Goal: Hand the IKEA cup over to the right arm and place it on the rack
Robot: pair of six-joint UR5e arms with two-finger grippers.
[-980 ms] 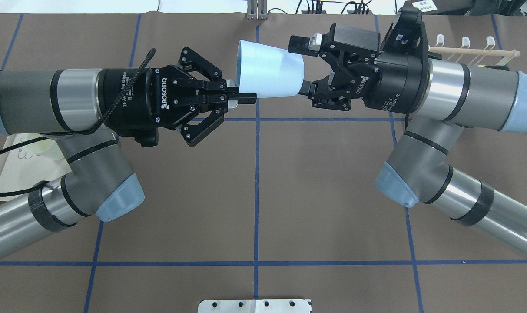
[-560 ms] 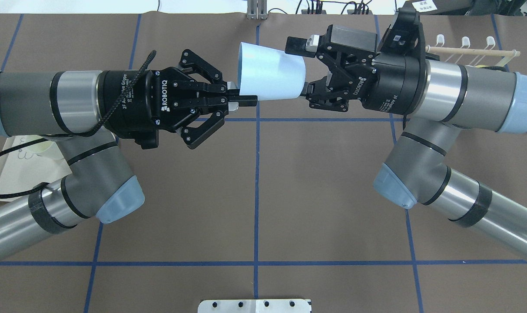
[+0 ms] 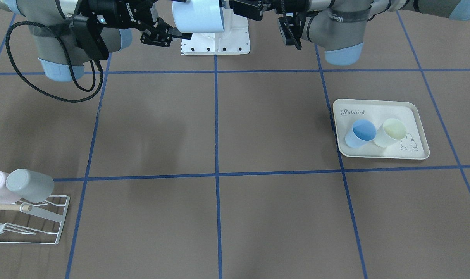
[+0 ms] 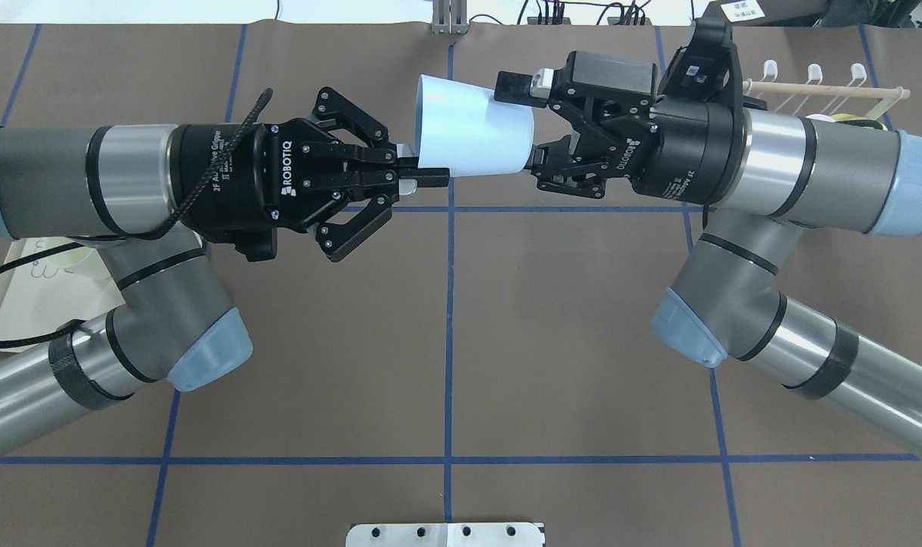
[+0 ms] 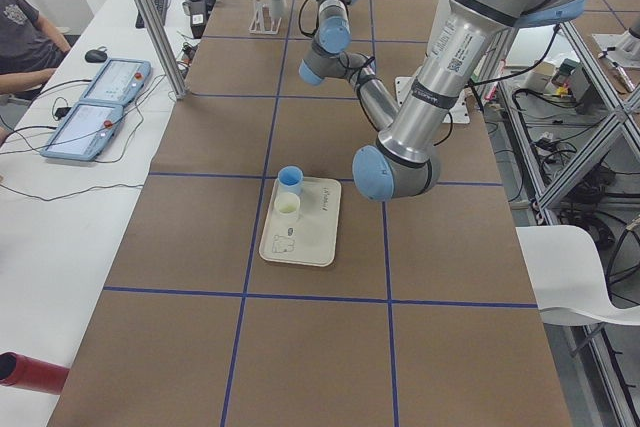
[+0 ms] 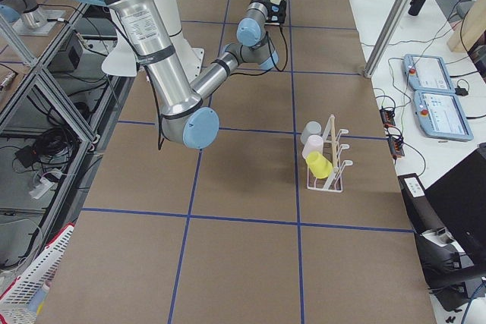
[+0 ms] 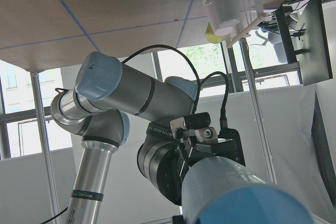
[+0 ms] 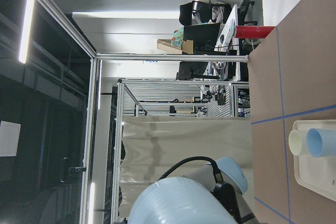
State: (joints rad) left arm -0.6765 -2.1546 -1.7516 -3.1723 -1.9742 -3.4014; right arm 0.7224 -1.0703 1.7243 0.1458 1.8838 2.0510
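Pinches IKEA cup (image 4: 472,133) by the rim with left gripper (image 4: 424,176). Straddles its base with right gripper (image 4: 520,119), jaws apart. Blue cup (image 3: 359,132), cream cup (image 3: 390,132) in left tray (image 3: 378,106).

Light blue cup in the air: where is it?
In the overhead view the cup hangs above the table's far centre, rim pinched by the left gripper, base between the right gripper's fingers.

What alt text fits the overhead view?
A pale blue cup hangs between two grippers above a brown table: the left gripper pinches its rim, the right gripper has jaws open around its base. A rack sits top right.
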